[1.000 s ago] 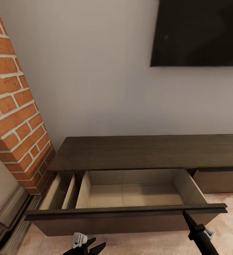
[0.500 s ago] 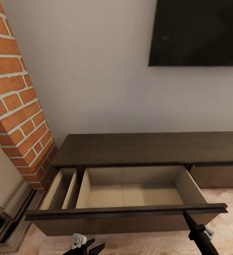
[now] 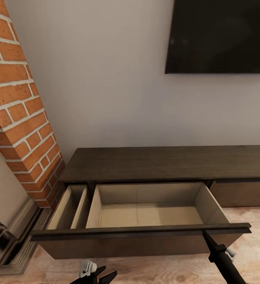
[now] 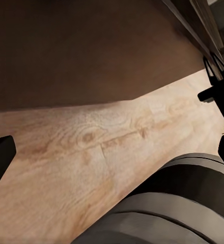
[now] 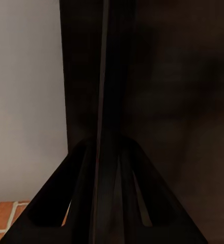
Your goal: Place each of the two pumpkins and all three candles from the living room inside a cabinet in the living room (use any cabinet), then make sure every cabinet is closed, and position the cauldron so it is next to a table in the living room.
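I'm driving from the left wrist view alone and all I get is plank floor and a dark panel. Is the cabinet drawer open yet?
Observer: Yes. In the head view the drawer of the cabinet is pulled well out toward the robot.
Operator: Anything inside it?
Observer: Nothing. Its pale wood floor is bare, with no pumpkin or candle in it.
Operator: Where is my right gripper?
Observer: The right gripper is at the drawer front's top lip, near its right end. In the right wrist view its fingers appear to be closed on that thin edge. The left gripper hangs open, low in front of the drawer.
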Robot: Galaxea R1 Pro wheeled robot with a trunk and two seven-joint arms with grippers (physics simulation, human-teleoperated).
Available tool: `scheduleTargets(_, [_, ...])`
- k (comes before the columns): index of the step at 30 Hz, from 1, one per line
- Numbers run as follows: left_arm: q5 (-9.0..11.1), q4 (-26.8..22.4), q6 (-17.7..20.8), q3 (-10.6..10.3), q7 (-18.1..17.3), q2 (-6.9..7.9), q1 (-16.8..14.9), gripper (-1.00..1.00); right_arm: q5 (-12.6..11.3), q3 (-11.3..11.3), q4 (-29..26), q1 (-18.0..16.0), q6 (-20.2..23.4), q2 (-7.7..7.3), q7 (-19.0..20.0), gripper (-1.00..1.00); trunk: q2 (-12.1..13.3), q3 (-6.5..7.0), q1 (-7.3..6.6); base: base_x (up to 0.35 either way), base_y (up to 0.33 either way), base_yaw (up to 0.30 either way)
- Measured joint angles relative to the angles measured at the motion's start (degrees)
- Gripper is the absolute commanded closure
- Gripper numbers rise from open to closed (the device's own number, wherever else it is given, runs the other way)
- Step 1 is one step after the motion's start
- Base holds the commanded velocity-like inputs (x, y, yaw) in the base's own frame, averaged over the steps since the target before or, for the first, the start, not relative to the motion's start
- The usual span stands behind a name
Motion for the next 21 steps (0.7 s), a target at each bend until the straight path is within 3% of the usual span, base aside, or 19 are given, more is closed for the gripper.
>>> scheduleTargets(2, [0.0,0.0,0.0,0.0,0.0,0.0,0.0,-1.0,-0.01,-0.02,0.0,-0.15,0.0,0.02,-0.24,1.0,0.0,0.0,0.0,-0.031,0.0,0.0])
scheduleTargets(3, [0.0,0.0,0.0,0.0,0.0,0.0,0.0,-1.0,0.0,-0.02,0.01,-0.2,-0.01,0.01,-0.31,-1.0,0.0,0.0,0.0,-0.017,0.0,0.0])
scheduleTargets(4, [-0.02,-0.02,0.01,0.04,0.01,0.0,0.02,-1.0,-0.27,0.94,0.02,1.76,0.62,0.05,4.12,-1.0,-0.01,-0.01,-0.01,-0.009,0.0,0.0])
scheduleTargets(5, [-0.01,-0.01,0.0,0.02,0.0,0.0,0.01,-1.0,-0.34,0.95,0.0,1.84,0.67,0.07,4.4,-1.0,-0.01,-0.01,-0.01,-0.006,0.0,0.0])
scheduleTargets(11, [-0.01,-0.01,0.0,0.02,0.0,0.0,0.01,-1.0,-0.35,0.95,0.01,1.84,0.72,0.04,4.41,-1.0,-0.01,-0.01,-0.01,-0.009,0.0,0.0])
scheduleTargets(21, [-0.01,-0.01,0.0,0.02,0.0,0.0,0.01,-1.0,-0.35,0.95,0.02,1.84,0.73,0.02,4.41,-1.0,-0.01,-0.01,0.01,-0.164,0.0,0.0])
